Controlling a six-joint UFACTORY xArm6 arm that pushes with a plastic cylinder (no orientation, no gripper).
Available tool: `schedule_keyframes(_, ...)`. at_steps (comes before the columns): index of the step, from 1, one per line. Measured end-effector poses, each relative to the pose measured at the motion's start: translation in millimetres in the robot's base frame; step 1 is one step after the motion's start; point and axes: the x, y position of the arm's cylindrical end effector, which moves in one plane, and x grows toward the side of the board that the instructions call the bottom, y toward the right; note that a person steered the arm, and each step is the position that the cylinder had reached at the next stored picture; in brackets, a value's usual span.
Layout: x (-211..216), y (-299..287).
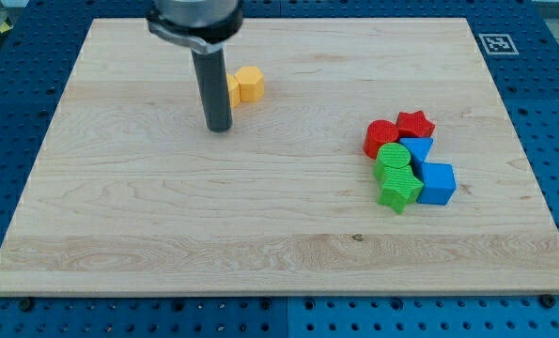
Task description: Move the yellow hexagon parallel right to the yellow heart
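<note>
A yellow hexagon [250,84] lies near the top of the wooden board [166,235], left of centre. A second yellow block [232,91] touches its left side and is mostly hidden behind my rod, so I cannot make out its shape. My tip [220,129] rests on the board just below and to the left of these two yellow blocks, a short gap away from them.
A tight cluster sits at the view's right: a red round block [381,137], a red star [415,123], a blue block [418,150], a green round block [393,162], a green star [399,192] and a blue cube [438,183]. A printed marker [495,42] is at the board's top right corner.
</note>
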Motion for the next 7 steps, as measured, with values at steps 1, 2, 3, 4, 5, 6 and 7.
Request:
schedule_keyframes(1, -19.3, 0.0)
schedule_keyframes(2, -19.2, 18.9)
schedule_keyframes(3, -35.9, 20.9)
schedule_keyframes(4, -45.3, 27.6)
schedule_keyframes(5, -50.8, 37.9)
schedule_keyframes(6, -55.5, 44.8)
schedule_keyframes(7, -86.2, 29.8)
